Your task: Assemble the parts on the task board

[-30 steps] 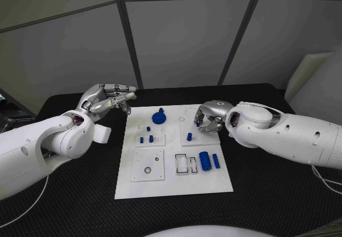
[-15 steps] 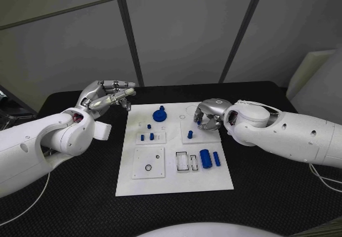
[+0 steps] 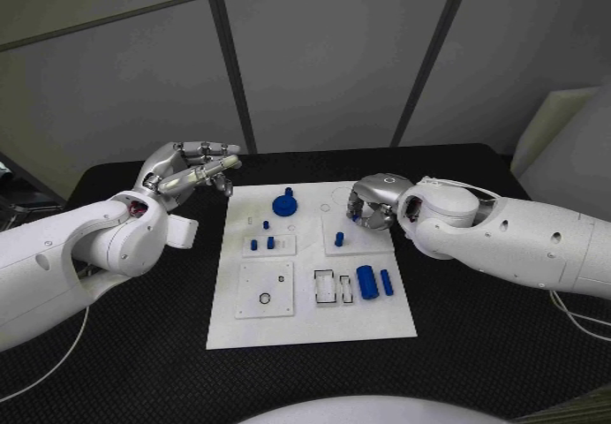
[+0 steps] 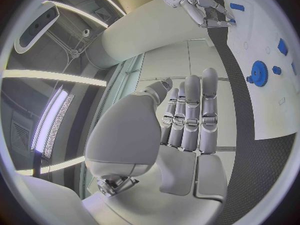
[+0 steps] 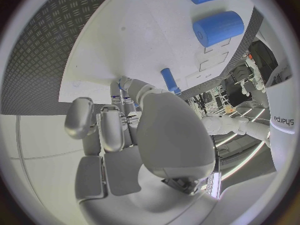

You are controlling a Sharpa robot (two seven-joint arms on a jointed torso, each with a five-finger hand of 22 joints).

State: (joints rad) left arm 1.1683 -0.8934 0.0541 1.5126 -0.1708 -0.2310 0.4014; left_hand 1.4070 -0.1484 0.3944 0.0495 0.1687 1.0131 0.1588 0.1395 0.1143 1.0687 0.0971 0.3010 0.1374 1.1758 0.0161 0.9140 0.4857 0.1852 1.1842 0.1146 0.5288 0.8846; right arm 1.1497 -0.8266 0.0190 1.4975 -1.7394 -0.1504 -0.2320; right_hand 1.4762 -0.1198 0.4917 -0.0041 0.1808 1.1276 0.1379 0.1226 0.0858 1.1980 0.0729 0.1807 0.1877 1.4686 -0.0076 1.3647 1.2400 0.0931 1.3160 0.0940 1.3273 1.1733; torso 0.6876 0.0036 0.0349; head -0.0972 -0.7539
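— Where are my hands?
— Your left hand (image 3: 191,172) hangs off the task board's (image 3: 382,318) far left corner, fingers together and nearly straight, holding nothing. Your right hand (image 3: 365,201) curls over the board's far right.
— Clamped on anything?
— I cannot tell. A blue peg (image 3: 339,238) stands just beside it; the gear (image 3: 284,208) lies near the board's far edge, left of centre.

One white task board (image 3: 312,327) lies mid-frame. On it I count one blue gear (image 3: 284,208), two blue cylinders (image 3: 366,283) at lower right, several small blue pegs (image 3: 339,238), and two black rings (image 3: 264,299).
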